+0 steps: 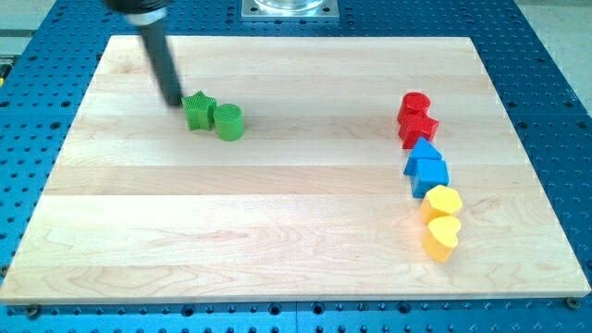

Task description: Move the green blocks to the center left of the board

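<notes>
Touching the green star block (pixel 198 111) from its left, my tip (pixel 174 102); no pincer shows

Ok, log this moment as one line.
tip at green star's upper-left edge | green cylinder touching star, its right | both greens upper left of board | red, blue, yellow blocks in column, right

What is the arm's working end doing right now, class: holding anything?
My tip: a bare rod, holding nothing, just left of the green star.
</notes>
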